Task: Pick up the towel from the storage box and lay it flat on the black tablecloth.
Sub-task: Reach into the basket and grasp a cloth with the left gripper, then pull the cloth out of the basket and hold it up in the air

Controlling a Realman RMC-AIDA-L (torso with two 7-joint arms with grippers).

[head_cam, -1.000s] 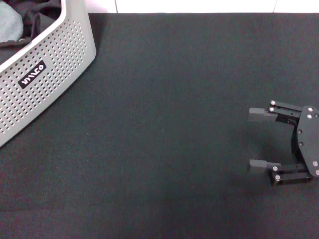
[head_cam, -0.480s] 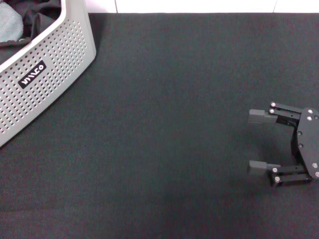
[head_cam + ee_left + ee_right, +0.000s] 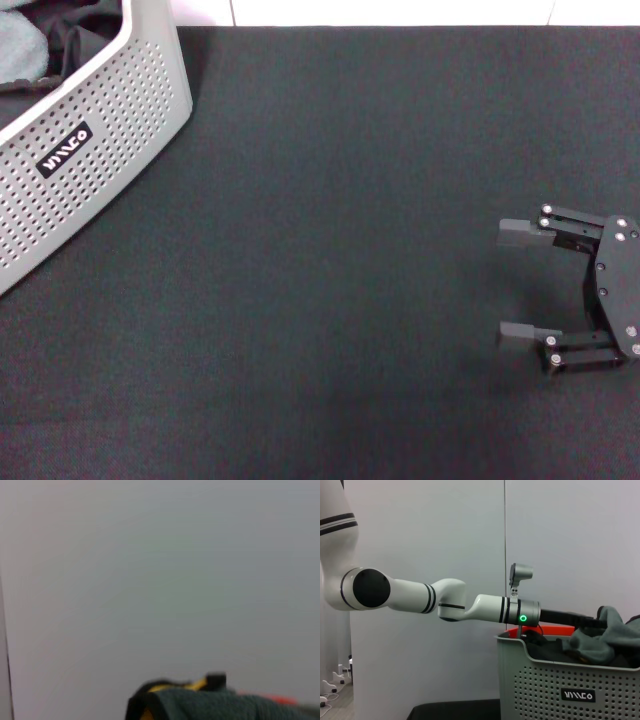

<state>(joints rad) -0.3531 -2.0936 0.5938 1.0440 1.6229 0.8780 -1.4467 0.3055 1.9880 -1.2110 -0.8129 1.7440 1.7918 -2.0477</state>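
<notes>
Head view shows the wide matte black tablecloth (image 3: 350, 250) filling my table, with the light grey perforated plastic storage box (image 3: 95, 150) at ten o'clock. My white left arm (image 3: 470, 607) reaches over the box rim; I cannot tell whether its gripper is clenched. The plush grey-green towel with orange-yellow underside (image 3: 600, 640) lies bunched inside the box, heaped above its rim. My black right gripper (image 3: 520, 283) rests at four o'clock, fingers spread and empty, well apart from the towel.
</notes>
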